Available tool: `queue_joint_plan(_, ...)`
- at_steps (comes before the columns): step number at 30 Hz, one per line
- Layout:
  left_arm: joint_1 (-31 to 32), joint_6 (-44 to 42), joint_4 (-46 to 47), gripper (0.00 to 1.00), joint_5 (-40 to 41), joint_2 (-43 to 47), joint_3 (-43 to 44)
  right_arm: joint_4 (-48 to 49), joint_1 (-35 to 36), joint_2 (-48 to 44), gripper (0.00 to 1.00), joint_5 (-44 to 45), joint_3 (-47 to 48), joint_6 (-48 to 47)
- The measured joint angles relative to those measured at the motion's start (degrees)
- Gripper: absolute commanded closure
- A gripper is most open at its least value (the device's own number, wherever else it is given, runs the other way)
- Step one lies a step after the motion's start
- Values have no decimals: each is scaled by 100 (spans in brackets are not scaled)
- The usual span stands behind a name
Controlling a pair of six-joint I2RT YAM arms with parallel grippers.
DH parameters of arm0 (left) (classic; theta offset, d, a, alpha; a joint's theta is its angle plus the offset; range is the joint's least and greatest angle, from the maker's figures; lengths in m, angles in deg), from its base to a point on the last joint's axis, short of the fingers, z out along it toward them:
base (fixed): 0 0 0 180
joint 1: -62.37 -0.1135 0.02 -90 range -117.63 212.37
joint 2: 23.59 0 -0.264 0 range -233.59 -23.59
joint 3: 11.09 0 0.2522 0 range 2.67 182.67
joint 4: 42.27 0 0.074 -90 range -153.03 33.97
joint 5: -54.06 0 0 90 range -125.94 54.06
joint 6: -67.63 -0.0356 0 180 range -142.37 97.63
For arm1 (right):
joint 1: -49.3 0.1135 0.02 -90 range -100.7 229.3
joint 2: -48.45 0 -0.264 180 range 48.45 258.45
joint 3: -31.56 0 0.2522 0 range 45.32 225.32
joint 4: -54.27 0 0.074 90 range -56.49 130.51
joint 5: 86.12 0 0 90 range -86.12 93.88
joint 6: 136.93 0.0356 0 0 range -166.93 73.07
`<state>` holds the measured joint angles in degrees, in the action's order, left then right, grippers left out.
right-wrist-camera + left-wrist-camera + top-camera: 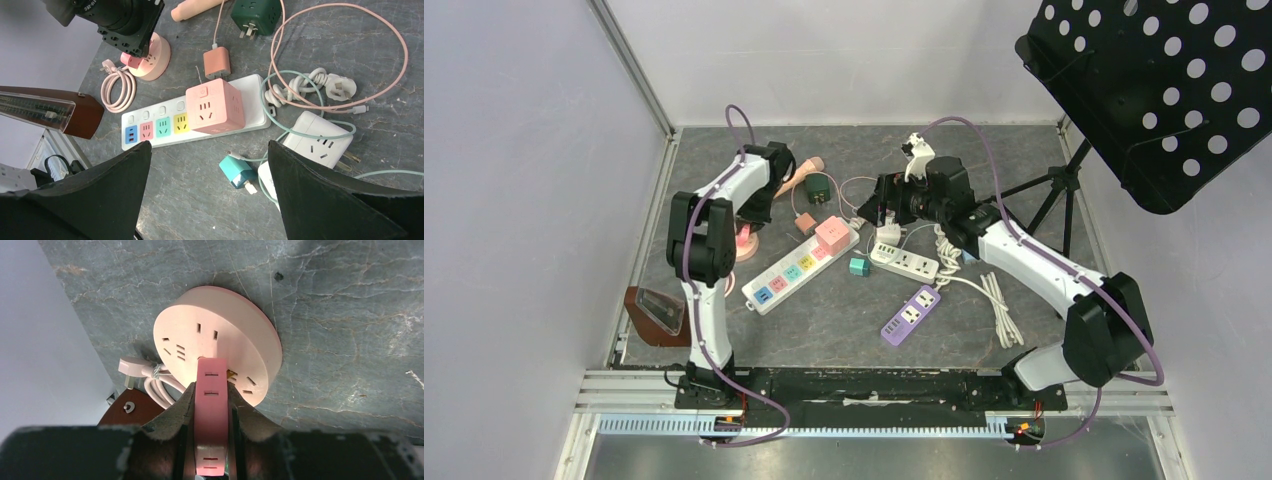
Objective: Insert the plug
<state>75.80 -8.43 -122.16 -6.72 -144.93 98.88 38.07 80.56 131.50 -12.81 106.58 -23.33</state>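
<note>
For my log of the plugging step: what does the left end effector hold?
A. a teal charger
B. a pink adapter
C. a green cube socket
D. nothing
B: the left wrist view shows the left end effector shut on the pink adapter, at the round pink socket.

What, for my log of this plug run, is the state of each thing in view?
left gripper: shut on pink plug.
pink plug: tip against round socket, a brass prong showing.
round socket: lying flat, outlets up.
right gripper: open, empty.
pink cube: seated on coloured strip.
coloured strip: other outlets free.
purple strip: nothing plugged in.
</note>
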Motion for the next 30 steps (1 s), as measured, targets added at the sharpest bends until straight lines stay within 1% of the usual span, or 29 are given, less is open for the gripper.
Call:
queue_joint_plan(6,212,184,-24,98,321,0,-151,146,0,-98,12,2,-166,70)
queue_joint_plan(18,422,354,-68,98,555,-46,-254,319,-4,-275,12,7,-396,188)
queue_joint_plan(19,422,354,-68,96,553,-46,-254,326,-4,-284,12,9,-407,192)
queue_joint_plan(21,420,356,-72,90,546,-46,-249,330,-4,-297,12,13,-422,197)
queue_joint_plan(25,411,358,-122,66,466,-46,-203,337,-4,-317,12,20,-428,214)
queue_joint_plan(29,400,372,-149,47,216,-46,-146,378,-4,-319,12,20,-428,216)
queue_joint_plan(30,402,372,-146,44,136,-46,-146,389,-4,-323,11,20,-428,216)
